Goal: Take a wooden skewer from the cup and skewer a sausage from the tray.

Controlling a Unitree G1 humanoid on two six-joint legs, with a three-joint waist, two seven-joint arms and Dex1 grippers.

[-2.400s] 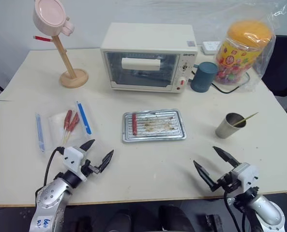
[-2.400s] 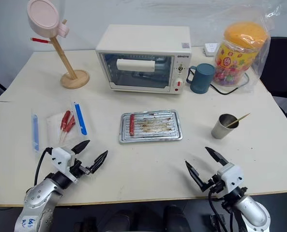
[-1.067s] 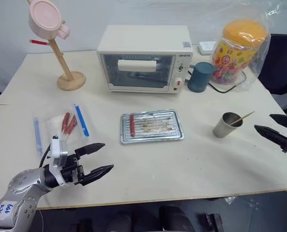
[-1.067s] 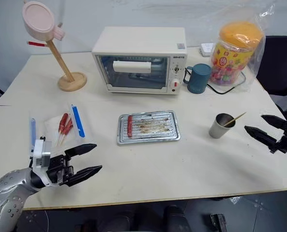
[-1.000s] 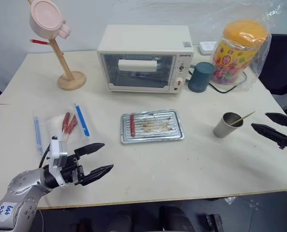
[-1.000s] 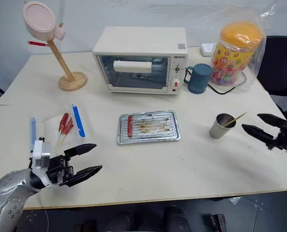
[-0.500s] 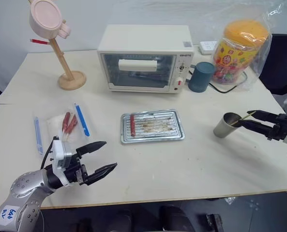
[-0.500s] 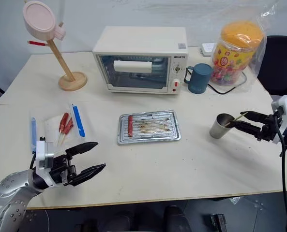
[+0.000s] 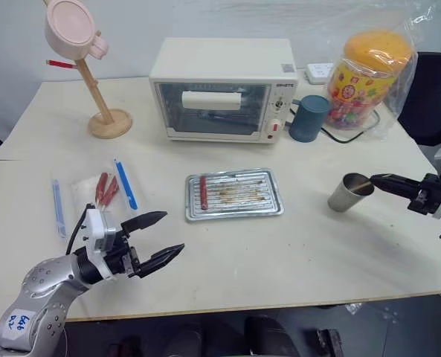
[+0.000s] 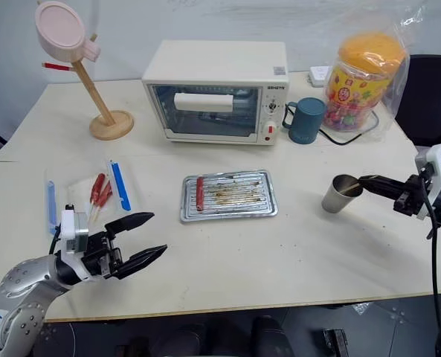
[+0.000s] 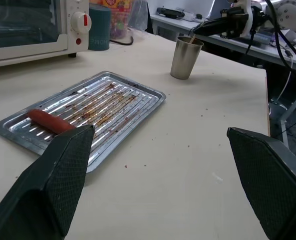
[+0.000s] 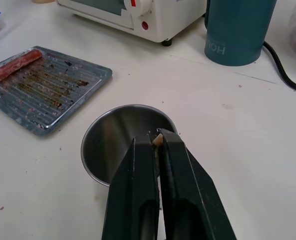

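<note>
1. Surface: a pale cream table point(image 9: 294, 245), matte, with a few dark crumbs near the right edge. Behind it a plain light wall; a dark chair point(image 9: 436, 97) stands past the table's right corner.

2. Centre of the table: the tray point(image 9: 235, 194), shiny, ridged, streaked brown. The sausage point(image 9: 204, 191) lies along its left end, dark red.

3. From the tray, the cup point(image 9: 346, 193) stands at about 3 o'clock, well apart, upright.

4. The right gripper point(image 12: 157, 141) reaches in level from the table's right edge, tip just over the cup's rim. Its fingers point(image 12: 138, 180) are pressed together, pinching the pale end of the wooden skewer point(image 12: 157, 139) (only a short stub shows between the pads; the rest sits down in the cup).

5. The left gripper point(image 9: 159, 236) hovers over the near left part of the table, at about 7 o'clock from the tray, fingers spread wide, nothing between them.

6. At 12 o'clock from the tray: a white toaster oven point(image 9: 221, 89), door shut. Beside it to the right a teal mug point(image 9: 311, 117), then a bagged orange-lidded sweet jar point(image 9: 369, 71).

7. At 9 o'clock from the tray: a clear packet with red sausages point(image 9: 105, 187), flanked by blue sticks point(image 9: 127, 183).

8. Far left corner: a wooden stand with a pink round head point(image 9: 71, 28).
</note>
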